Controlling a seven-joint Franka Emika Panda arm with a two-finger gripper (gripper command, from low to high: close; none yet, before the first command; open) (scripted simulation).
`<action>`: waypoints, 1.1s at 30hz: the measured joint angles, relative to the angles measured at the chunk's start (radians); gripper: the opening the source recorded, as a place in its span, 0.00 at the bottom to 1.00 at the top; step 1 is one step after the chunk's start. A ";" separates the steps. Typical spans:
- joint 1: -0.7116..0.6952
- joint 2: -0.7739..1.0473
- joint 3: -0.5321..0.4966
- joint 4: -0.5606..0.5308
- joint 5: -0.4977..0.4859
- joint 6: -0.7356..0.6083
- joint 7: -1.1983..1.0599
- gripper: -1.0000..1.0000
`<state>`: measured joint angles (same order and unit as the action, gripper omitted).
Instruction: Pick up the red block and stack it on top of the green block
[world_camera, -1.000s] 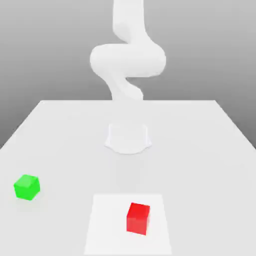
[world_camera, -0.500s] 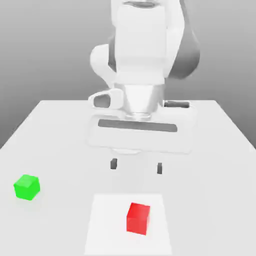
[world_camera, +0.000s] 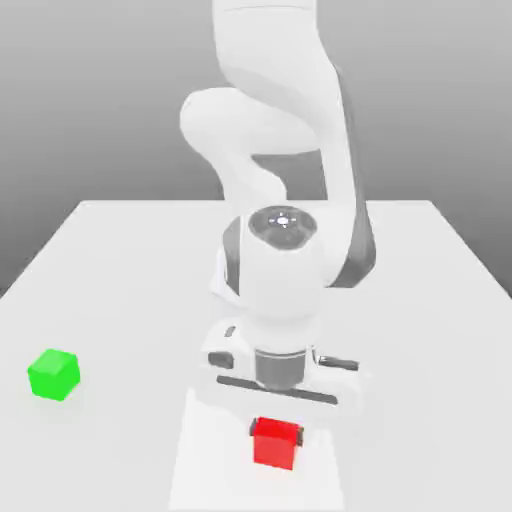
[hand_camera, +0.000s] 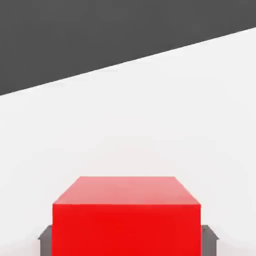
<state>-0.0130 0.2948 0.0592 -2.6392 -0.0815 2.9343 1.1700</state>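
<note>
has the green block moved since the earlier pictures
No, the green block sits in the same spot on the table, still off to the exterior view's left of the white sheet.

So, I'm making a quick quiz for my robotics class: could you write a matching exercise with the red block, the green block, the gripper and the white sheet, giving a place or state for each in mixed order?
1. Red block
2. Green block
3. Gripper
4. White sheet

A. Closed on a block's two opposite sides
B. Beneath the arm's hand, lying flat on the table
C. Between the two fingers
D. Toward the exterior view's left, away from the arm

Pairs: 1-C, 2-D, 3-A, 4-B
</note>
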 joint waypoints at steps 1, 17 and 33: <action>0.002 0.009 -0.003 0.001 -0.003 0.008 0.002 0.00; -0.402 -0.288 -0.164 -0.041 0.049 -0.246 0.148 0.00; -0.625 -0.147 -0.224 -0.038 0.160 -0.111 0.188 1.00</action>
<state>-0.6383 0.1478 -0.1651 -2.6768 0.0787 2.8232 1.3584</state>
